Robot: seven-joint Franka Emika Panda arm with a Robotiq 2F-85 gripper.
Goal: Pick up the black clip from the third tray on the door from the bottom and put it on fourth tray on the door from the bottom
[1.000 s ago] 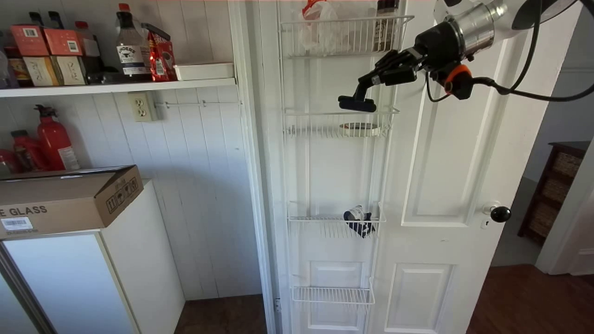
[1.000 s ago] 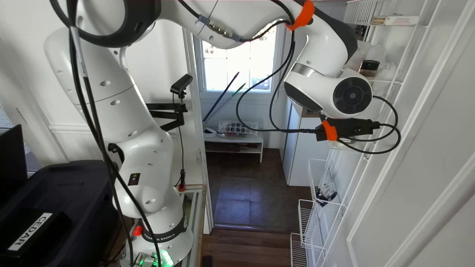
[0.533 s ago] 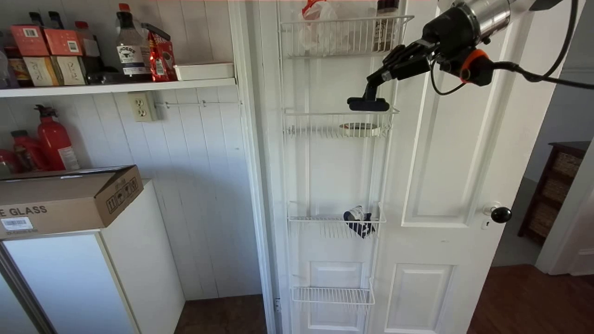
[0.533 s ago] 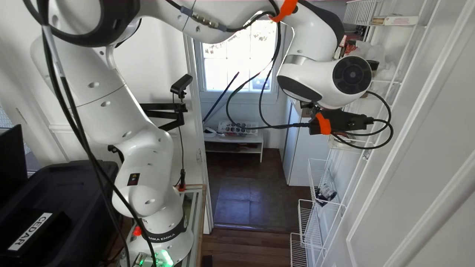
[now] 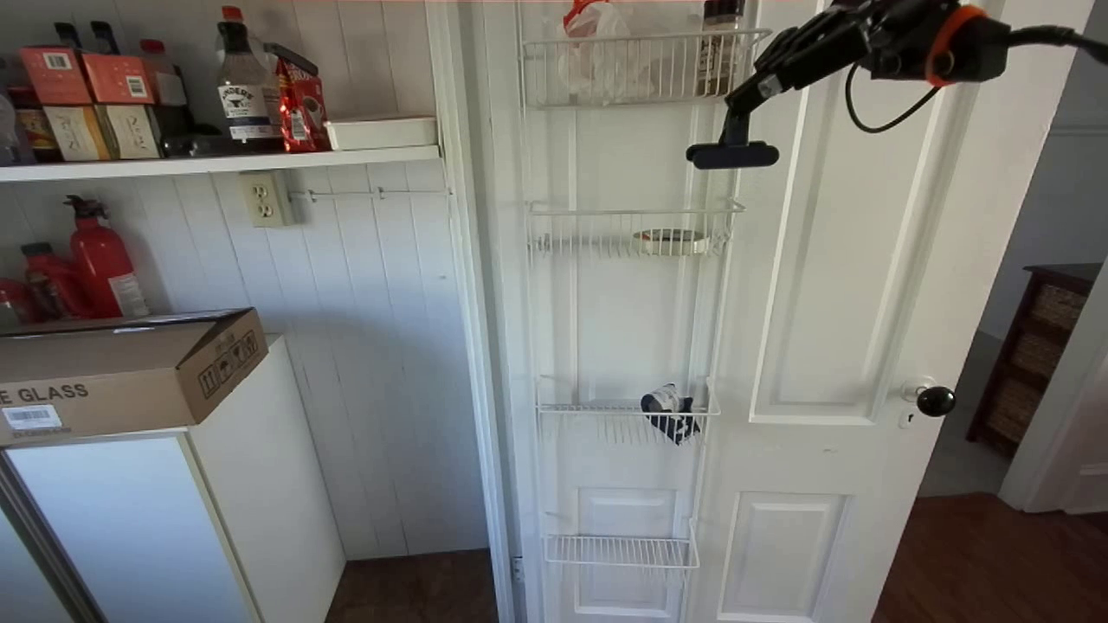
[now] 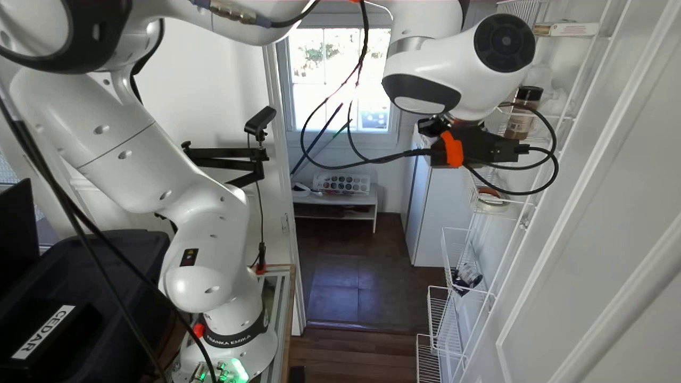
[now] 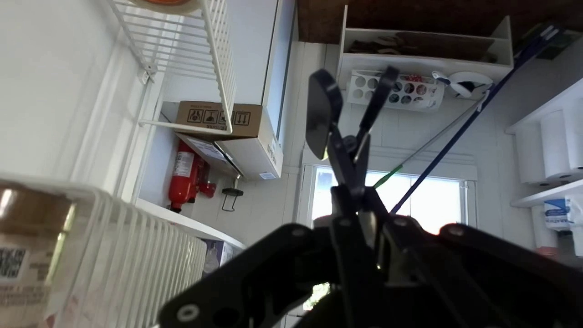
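Filling the centre of an exterior view, the door (image 5: 831, 346) carries the fourth tray (image 5: 675, 69), tall-fronted, at the top of the frame, and the shallower third tray (image 5: 597, 232) under it. Upper right, the tool (image 5: 763, 85) is pressed together on its load. In the fourth tray sit a plastic bag (image 5: 602, 65), left, and a dark-capped jar (image 5: 718, 56), right, with a gap between; in the third lies a low round item (image 5: 671, 242), too unclear to name. The black clip (image 5: 731, 156) is the tool's load, pinched by its upright handle and hanging between the two trays' heights, apart from both. It should be light, stiff and rather smooth, hardly fragile; the handle seems the right hold, though the wide body may swivel.
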